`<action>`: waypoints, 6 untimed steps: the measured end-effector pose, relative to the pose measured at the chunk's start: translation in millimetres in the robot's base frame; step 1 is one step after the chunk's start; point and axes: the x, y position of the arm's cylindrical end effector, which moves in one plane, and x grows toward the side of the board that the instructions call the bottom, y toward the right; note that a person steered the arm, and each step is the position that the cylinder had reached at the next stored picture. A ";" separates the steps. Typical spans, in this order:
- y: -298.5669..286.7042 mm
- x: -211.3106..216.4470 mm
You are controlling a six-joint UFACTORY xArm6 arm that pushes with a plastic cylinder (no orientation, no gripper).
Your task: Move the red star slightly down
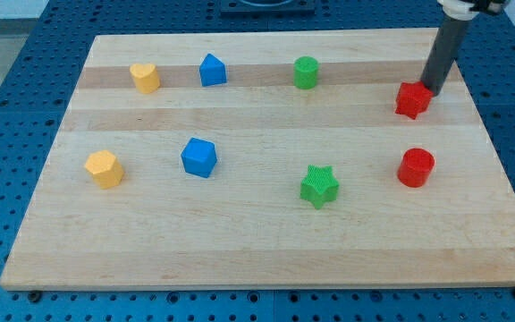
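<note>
Red star [412,99] sits near the view's right edge of the wooden board [266,241], in the upper part, and my tip [433,88] rests against its upper right side, touching or nearly so. I carry no pincer, only a straight dark rod, so nothing is grasped or released. Directly below the star, well apart, stands a red cylinder [416,167]. Left of that lies a green star [319,186], and a green cylinder [306,72] stands near the view's top. Two blue blocks show: one [213,70] near the top, one [198,157] lower down. A yellow heart [145,78] sits at upper left, a yellow block [105,168] below it.
</note>
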 end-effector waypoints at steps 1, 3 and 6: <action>0.0 0.0; -26.0 -55.4; -34.0 -38.1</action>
